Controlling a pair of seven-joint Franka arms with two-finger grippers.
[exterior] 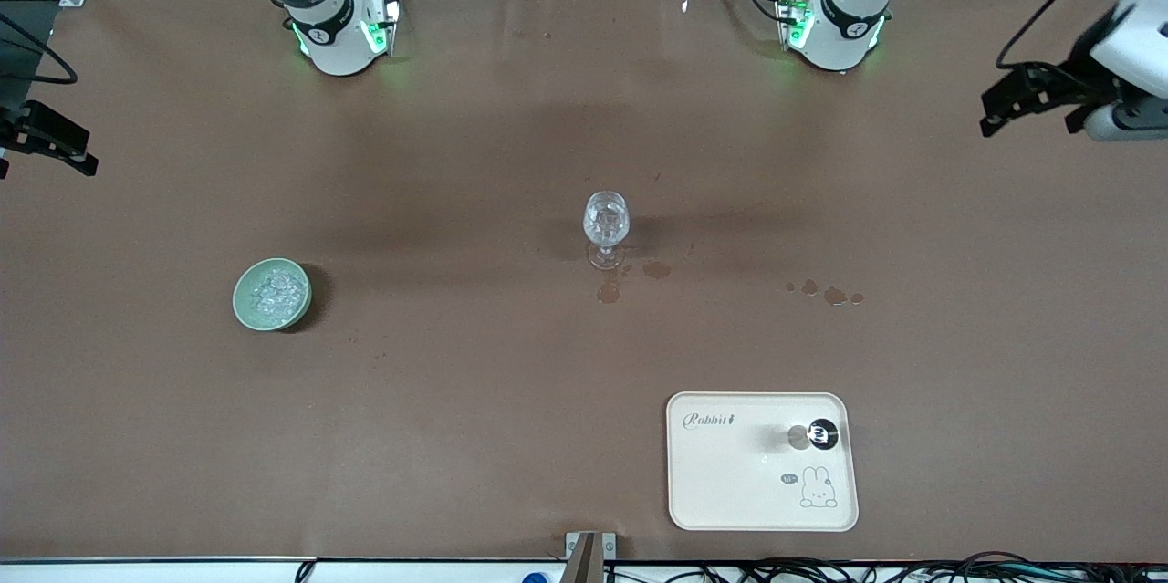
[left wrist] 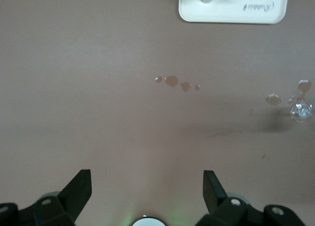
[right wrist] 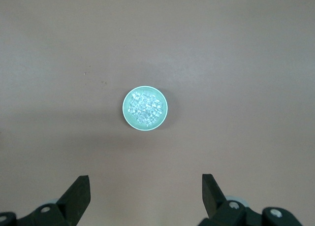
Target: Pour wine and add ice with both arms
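Note:
The ice (exterior: 272, 291) is a heap of small clear cubes in a pale green bowl (exterior: 241, 305) toward the right arm's end of the table. A clear stemmed glass (exterior: 607, 220) stands mid-table. A black-capped bottle (exterior: 823, 433), seen from above, stands on a cream tray (exterior: 730, 492) near the front camera. Both arms rise from their bases, the left arm (exterior: 844, 17) and the right arm (exterior: 333, 31). My left gripper (left wrist: 146, 174) is open and empty, high over bare table, with the glass (left wrist: 301, 110) off to one side. My right gripper (right wrist: 145, 177) is open and empty, high above the ice (right wrist: 144, 107).
Brown wet spots (exterior: 826, 294) mark the cloth between the glass and the left arm's end, and more (exterior: 609, 292) lie by the glass foot. The spots (left wrist: 172, 81) and the tray (left wrist: 231, 14) also show in the left wrist view. My black grippers jut in at both table ends.

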